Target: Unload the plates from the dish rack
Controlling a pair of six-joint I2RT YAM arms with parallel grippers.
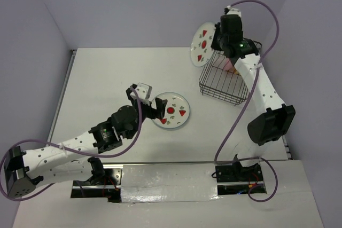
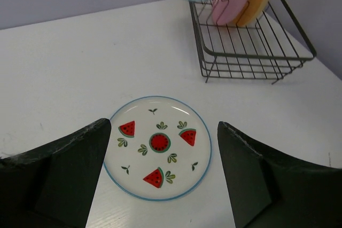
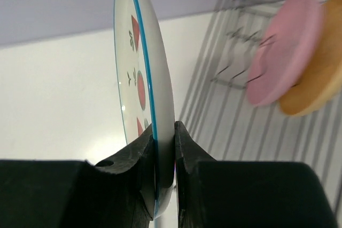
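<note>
So the right tool (image 3: 163,132) is clamped narrow on the right rim of a fruit-print plate (image 3: 140,78), holding it on edge, up in the air just left of the rack (image 1: 222,86) and clear of the wires as far as I can tell. These look like hard glazed plates: stiff, a bit heavy for a two-finger pinch, slick, and they'd chip or smash if dropped. The rim is really the only place to grab, and a pinch at one edge lets the plate swing, so I'd go slow when tipping it flat. The right arm is stretched far out toward the back of the tabletop (image 1: 107,89), wrist turned so the plate's face points left. The pink plate (image 3: 286,46) and the orange plate (image 3: 320,62) are leaning together, standing in the rack, the pink one nearer the held plate. A second fruit-print plate (image 2: 157,147) lies flat on the tabletop near the middle, and the left tool (image 1: 158,108) is spread wide at its left edge, holding nothing, with its arm bent low and reaching in from the left.
</note>
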